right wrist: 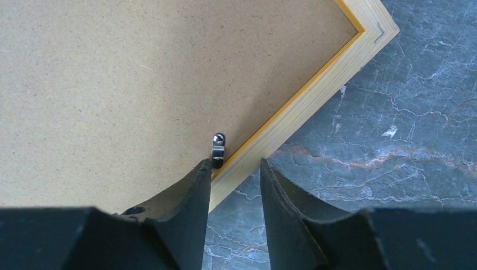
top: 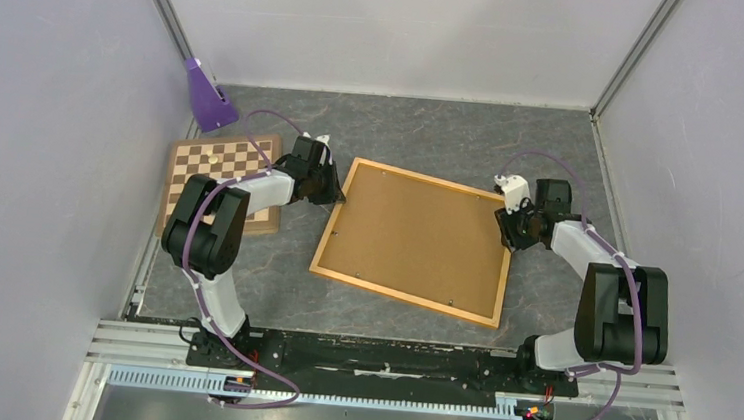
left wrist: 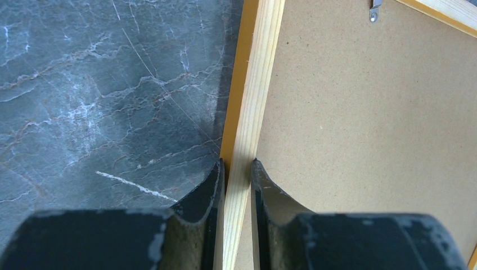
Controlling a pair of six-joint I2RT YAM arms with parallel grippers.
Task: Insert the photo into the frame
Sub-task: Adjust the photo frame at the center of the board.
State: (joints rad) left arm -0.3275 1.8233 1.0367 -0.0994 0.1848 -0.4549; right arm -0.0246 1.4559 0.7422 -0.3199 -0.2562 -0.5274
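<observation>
The frame point(top: 413, 239) lies back up on the dark marble table, its brown fibreboard back point(left wrist: 360, 129) facing me inside thin light wooden rails. My left gripper point(top: 333, 191) is shut on the frame's left rail point(left wrist: 253, 101), one finger on each side of it point(left wrist: 237, 164). At the right rail point(right wrist: 292, 121) my right gripper point(top: 505, 227) stands open point(right wrist: 235, 164). Its left fingertip point(right wrist: 199, 174) is over the board beside a small metal clip point(right wrist: 217, 149), and the right one is over the table. The photo is not in view.
A brown-and-white chessboard point(top: 222, 183) lies left of the frame, partly under the left arm, with a small pale piece point(top: 214, 157) on it. A purple block point(top: 208, 100) stands at the back left corner. Grey walls close in the table on three sides.
</observation>
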